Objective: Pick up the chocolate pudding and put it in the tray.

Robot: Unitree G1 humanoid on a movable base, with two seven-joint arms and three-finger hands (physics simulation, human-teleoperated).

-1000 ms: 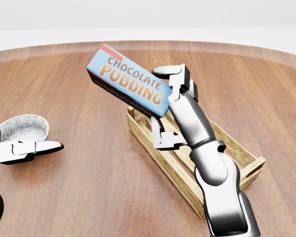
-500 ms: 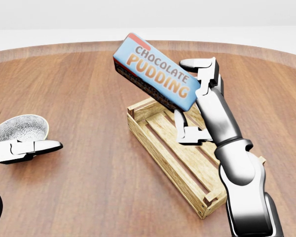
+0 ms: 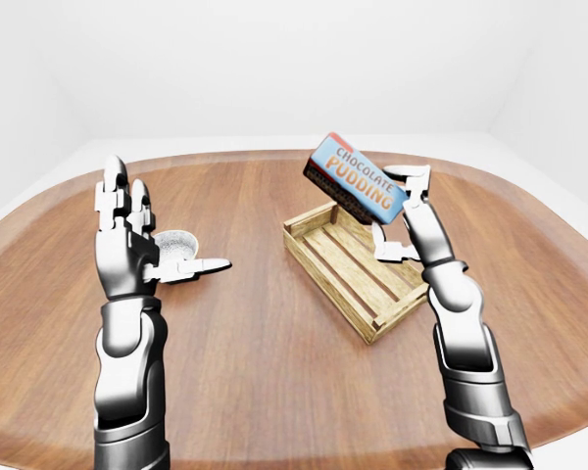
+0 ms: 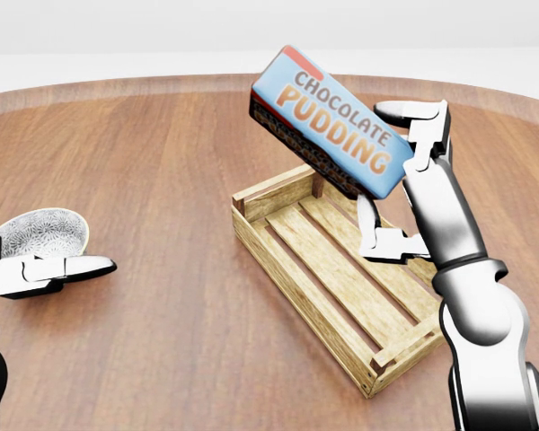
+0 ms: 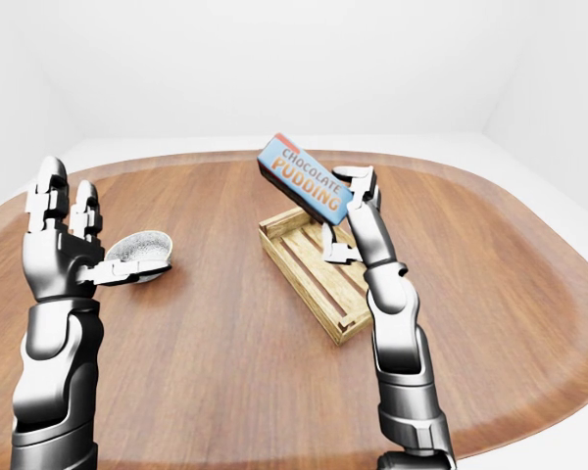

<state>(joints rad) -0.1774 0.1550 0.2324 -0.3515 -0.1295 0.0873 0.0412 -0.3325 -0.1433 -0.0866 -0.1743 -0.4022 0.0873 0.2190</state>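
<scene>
The chocolate pudding (image 4: 332, 135) is a blue box with orange lettering, held tilted in the air with its left end high. My right hand (image 4: 379, 166) is shut on its right end, fingers over the top edge and thumb (image 4: 386, 242) beneath. The box hangs over the upper right part of the wooden slatted tray (image 4: 296, 296), clear of its walls. The tray lies at an angle at the middle of the table, with nothing inside. In the left-eye view my left hand (image 3: 162, 230) is raised at the left, open, fingers upright and holding nothing.
A small speckled grey bowl (image 4: 43, 232) sits on the round wooden table (image 4: 162, 359) at the left, just behind my left hand's thumb. The table's curved rim (image 3: 274, 157) runs along the top, with white walls beyond.
My right hand has carried the pudding box rightwards and slightly up, from beside the tray's left corner to above it. The left hand and bowl have not moved.
</scene>
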